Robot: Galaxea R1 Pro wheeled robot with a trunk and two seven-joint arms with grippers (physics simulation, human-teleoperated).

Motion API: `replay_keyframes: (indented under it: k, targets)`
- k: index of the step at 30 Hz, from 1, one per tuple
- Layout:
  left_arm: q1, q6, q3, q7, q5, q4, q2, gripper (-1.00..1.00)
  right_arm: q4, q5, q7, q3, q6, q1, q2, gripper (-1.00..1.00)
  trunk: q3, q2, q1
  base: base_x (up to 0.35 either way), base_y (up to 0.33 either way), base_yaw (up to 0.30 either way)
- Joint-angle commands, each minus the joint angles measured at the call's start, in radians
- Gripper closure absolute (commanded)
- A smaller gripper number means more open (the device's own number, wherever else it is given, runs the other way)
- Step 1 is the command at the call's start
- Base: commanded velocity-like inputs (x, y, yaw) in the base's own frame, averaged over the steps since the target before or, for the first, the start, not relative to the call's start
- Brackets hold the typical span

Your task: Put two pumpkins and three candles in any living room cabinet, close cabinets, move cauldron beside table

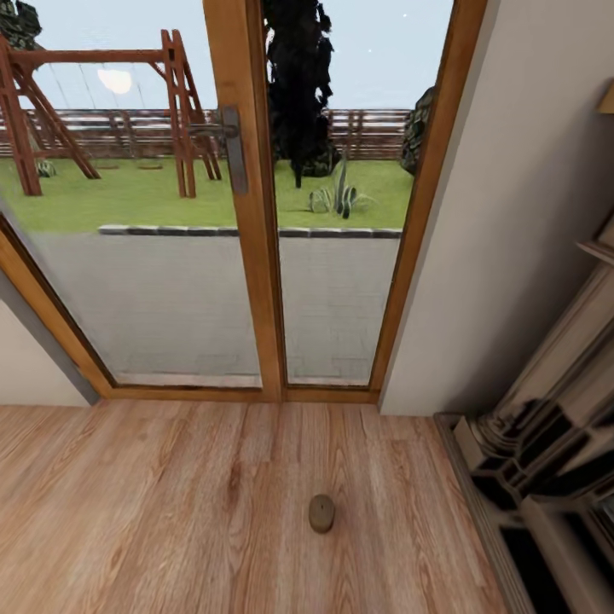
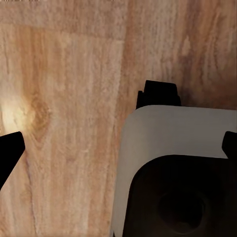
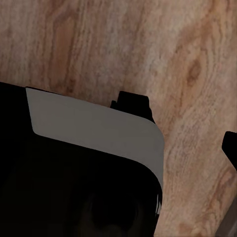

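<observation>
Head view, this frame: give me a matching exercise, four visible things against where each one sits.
Things:
1. candle
2. glass door
3. fireplace surround
4. swing frame

Places:
A. outside on the lawn, upper left
B. on the wood floor, near the bottom centre
C. along the right edge, against the wall
D. straight ahead, with a wooden frame and a grey handle

Pairs: 1-B, 2-D, 3-C, 4-A
</observation>
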Motion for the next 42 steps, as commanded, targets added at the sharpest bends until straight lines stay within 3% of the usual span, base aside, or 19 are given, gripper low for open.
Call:
replay_keyframes:
  k: [1, 21, 28, 30, 31, 34, 39, 42]
  targets:
    - [0.0, 0.0, 0.0, 0.0, 0.0, 0.001, 0.0, -1.0, 0.001, 0.001, -0.001, 0.001, 0.0, 0.0, 0.002, -1.0, 0.0, 0.0, 0.0, 0.161, 0.0, 0.0]
    - [0.0, -0.001, -0.001, -0.002, -0.005, 0.003, 0.005, -1.0, -0.001, 0.005, -0.004, 0.001, 0.0, 0.001, 0.004, -1.0, 0.0, 0.0, 0.0, 0.312, 0.0, 0.0]
    - [-0.001, -0.002, 0.006, -0.002, -0.001, -0.013, 0.004, -1.0, -0.018, 0.016, -0.006, 0.004, 0.016, -0.01, 0.005, -1.0, 0.0, 0.0, 0.0, 0.064, 0.0, 0.0]
    - [-0.002, -0.002, 0.006, -0.002, 0.0, -0.018, 0.003, -1.0, -0.066, 0.017, -0.007, 0.004, 0.065, -0.039, 0.005, -1.0, 0.0, 0.0, 0.0, 0.007, 0.0, 0.0]
    - [-0.005, -0.002, 0.006, -0.002, -0.001, -0.039, 0.004, -1.0, -0.172, 0.017, -0.008, 0.003, 0.169, -0.062, 0.006, -1.0, 0.0, 0.0, 0.0, 0.001, 0.0, 0.0]
    - [-0.024, 0.001, 0.006, -0.001, -0.001, -0.103, 0.013, -1.0, -0.268, 0.017, -0.011, 0.003, 0.285, -0.069, 0.007, -1.0, 0.0, 0.0, 0.0, 0.0, 0.0, 0.0]
    - [-0.1, 0.022, 0.007, 0.002, -0.001, -0.253, 0.04, -1.0, -0.305, 0.016, -0.015, 0.003, 0.338, -0.071, 0.009, -1.0, 0.0, 0.0, 0.0, 0.0, 0.0, 0.0]
    - [-0.188, 0.081, 0.008, 0.003, 0.0, -0.323, 0.047, -1.0, -0.308, 0.015, -0.017, 0.003, 0.346, -0.071, 0.009, -1.0, 0.0, 0.0, 0.0, 0.0, 0.0, 0.0]
